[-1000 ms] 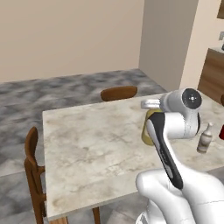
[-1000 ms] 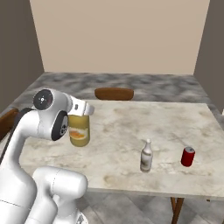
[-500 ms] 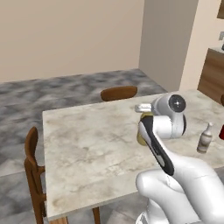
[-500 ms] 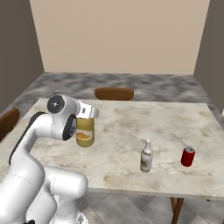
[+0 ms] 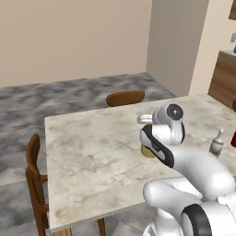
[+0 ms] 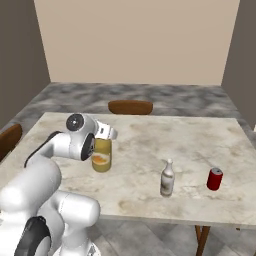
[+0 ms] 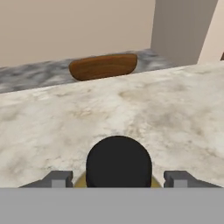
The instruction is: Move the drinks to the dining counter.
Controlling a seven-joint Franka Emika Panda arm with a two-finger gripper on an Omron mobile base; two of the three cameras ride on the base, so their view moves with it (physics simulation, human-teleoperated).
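The juice bottle [image 6: 102,155] stands upright on the dining table [image 6: 150,145], its black cap [image 7: 118,161] between the gripper's [image 7: 118,178] spread fingers, which grip the body just below it. It looks big, full, heavy, stiff and smooth, so a grip low on the wide body should hold better than one at the cap.

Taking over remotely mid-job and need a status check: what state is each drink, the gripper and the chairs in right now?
Orange-juice bottle: upright on the dining counter, black cap on, between the fingers.
Gripper: fingers spread wide on either side of the bottle, holding it.
Slim whitish bottle: upright on the counter, free.
Red can: upright on the counter, free.
Far chair: pushed in.
Side chair: at the counter's edge.
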